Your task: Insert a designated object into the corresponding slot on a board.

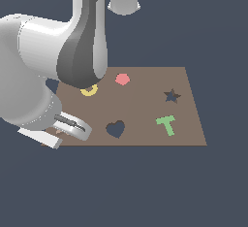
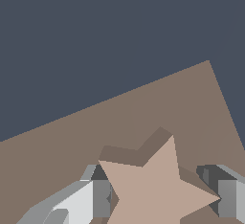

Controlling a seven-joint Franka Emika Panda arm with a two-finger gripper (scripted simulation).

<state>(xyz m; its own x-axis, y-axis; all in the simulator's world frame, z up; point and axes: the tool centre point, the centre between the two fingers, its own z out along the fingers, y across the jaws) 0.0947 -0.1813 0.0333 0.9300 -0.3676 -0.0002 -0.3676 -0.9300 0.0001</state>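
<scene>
Setting: simulated test scene, not real room. Evidence: uniform navy ground, no walls, no furniture, no horizon. Flat untextured shading throughout. Brown board [image 1: 145, 124] lying directly on navy ground, plain solid colour, hard-edged cutouts. White-grey robot arm [image 1: 43, 61] rendered smooth, featureless. Wrist view: same flat navy beyond board corner.
</scene>
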